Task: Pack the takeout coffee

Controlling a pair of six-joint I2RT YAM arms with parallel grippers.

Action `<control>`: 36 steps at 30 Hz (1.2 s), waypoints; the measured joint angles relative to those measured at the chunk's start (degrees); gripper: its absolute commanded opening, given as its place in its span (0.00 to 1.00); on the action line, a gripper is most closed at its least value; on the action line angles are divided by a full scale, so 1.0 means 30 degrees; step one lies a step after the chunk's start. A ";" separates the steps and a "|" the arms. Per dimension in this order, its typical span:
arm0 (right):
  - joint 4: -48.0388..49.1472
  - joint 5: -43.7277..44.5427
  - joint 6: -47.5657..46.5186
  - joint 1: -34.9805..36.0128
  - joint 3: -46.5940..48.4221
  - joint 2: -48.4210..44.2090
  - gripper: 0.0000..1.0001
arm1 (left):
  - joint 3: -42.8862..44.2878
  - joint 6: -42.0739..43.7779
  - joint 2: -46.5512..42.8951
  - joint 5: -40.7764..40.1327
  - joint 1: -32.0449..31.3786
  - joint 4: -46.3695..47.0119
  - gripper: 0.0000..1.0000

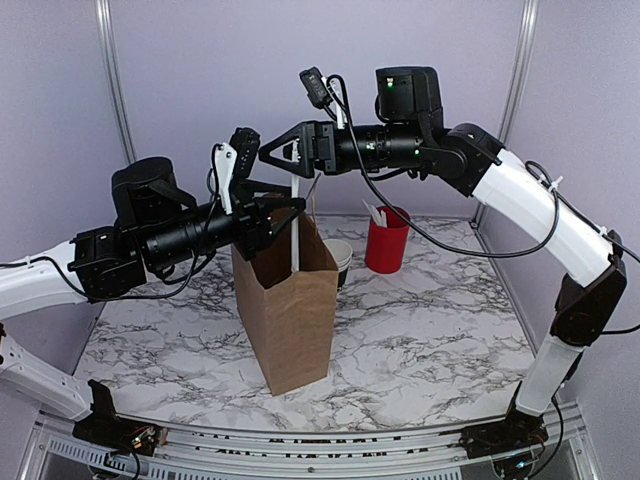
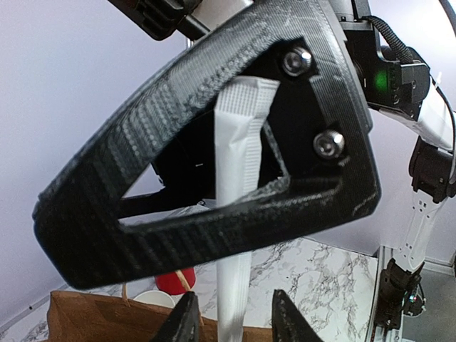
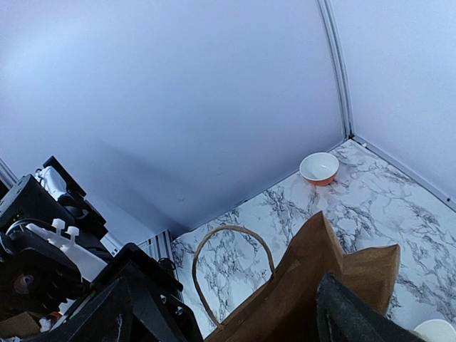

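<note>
- Whether the takeout coffee sits inside the brown paper bag [image 1: 290, 310] cannot be told, so its place relative to either tool cannot be told.
- The bag stands upright and open-mouthed near the middle of the marble table [image 1: 430, 340], with both tools gathered above its mouth.
- A white paper-wrapped straw [image 2: 241, 164] stands nearly upright in the bag. Its lower part is inside and its top rises above the rim.
- The left tool [image 2: 233, 306] hovers at the bag's mouth, reaching in from the left. Its fingers [image 2: 187, 317] stand narrow, one on each side of the straw, with a thin gap on both sides, so nothing is gripped.
- The right tool [image 3: 224, 299] is just above and behind the left one, level with the straw's top. Its fingers are spread wide and empty, and the bag's rim and looped handle [image 3: 231, 231] show below between them.
- In the left wrist view the straw's upper end lies behind the open frame of one right-tool finger. Whether it touches that finger cannot be told.
- Just behind the bag, to its right, sits a single cup with a white rim [image 1: 340, 258].
- Further right is a red cup of utensils [image 1: 386, 240].
- A small orange bowl [image 3: 319, 169] lies by the back wall, well apart from the bag.
</note>
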 measured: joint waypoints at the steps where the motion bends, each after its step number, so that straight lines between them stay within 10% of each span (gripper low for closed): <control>1: 0.0029 0.0000 0.0007 0.0007 0.0000 0.0000 0.87 | 0.0000 0.0007 0.0000 -0.0044 0.0000 0.0058 0.30; 36: 0.0248 0.0007 0.0044 0.0051 0.0000 0.0000 0.90 | -0.0335 -0.0226 0.0328 -0.0612 -0.0109 0.0670 0.00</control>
